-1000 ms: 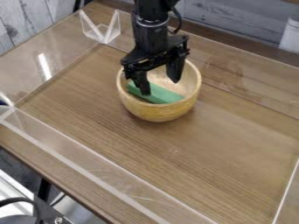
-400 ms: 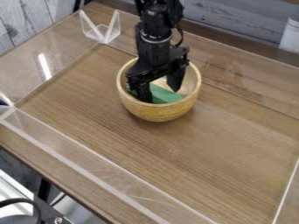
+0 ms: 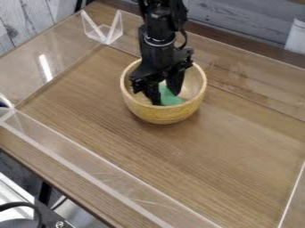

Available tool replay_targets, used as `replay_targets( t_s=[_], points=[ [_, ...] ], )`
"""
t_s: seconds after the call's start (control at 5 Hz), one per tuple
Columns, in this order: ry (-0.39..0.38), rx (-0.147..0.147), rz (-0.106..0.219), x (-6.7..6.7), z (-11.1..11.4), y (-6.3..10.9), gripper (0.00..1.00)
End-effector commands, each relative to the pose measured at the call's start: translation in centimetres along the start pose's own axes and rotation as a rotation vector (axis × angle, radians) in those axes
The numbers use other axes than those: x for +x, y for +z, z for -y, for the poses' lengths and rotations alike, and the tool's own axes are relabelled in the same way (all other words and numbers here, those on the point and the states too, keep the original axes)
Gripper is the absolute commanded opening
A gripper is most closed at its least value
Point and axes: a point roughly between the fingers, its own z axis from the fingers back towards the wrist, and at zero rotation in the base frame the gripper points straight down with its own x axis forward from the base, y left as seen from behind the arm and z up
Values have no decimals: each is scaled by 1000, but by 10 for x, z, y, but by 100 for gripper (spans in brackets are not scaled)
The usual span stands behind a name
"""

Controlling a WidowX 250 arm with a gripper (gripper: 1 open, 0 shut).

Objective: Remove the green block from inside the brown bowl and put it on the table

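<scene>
Claw [image 3: 160,85] deep in the brown bowl [image 3: 143,109], fingers part-spread astride the green block [image 3: 173,95], grip unclear.

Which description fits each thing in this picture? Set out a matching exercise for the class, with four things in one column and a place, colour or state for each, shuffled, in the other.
Things:
1. green block
2. brown bowl
3. gripper
4. table

Descriptions:
A. wood-grain top bordered by low clear walls
B. black, reaching straight down into the bowl, fingers either side of the block
C. round and light tan, standing on the tabletop
D. light green, lying inside the bowl

Pairs: 1-D, 2-C, 3-B, 4-A
</scene>
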Motion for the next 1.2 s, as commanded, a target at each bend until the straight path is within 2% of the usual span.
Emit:
replay_targets(
  t_s=[0.0,1.0],
  points=[
    [-6,-30,5,4,6,19,0],
    [-18,-21,-51,8,3,40,0]
  ],
)
